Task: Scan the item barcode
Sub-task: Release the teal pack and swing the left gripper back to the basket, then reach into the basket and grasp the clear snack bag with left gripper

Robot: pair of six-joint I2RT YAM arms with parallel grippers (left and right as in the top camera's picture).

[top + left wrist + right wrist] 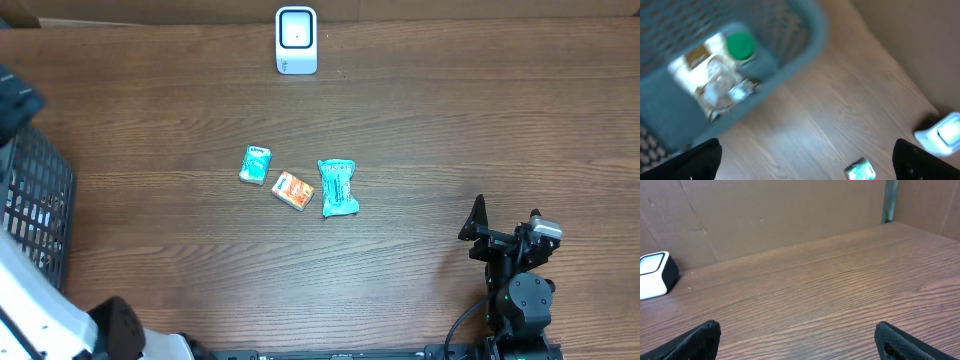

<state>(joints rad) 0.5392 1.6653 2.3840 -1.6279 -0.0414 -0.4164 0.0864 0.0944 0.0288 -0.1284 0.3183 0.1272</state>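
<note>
Your left gripper (pixel 807 167) stands wide open and empty beside the basket (pixel 805 35), where a green-capped bottle (pixel 720 75) lies. Your right gripper (pixel 797 342) is open too, holding nothing, at the near right of the table (pixel 840 290). Mid-table sit a blue pack (pixel 256 164), an orange pack (pixel 293 190) and a teal pouch (pixel 338 187), well apart from the scanner (pixel 296 40) at the far edge.

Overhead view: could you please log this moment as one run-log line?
left hand open, by basket | right hand open, empty | blue-white pack, orange pack, teal pouch mid-table | scanner at far edge | nothing held
</note>
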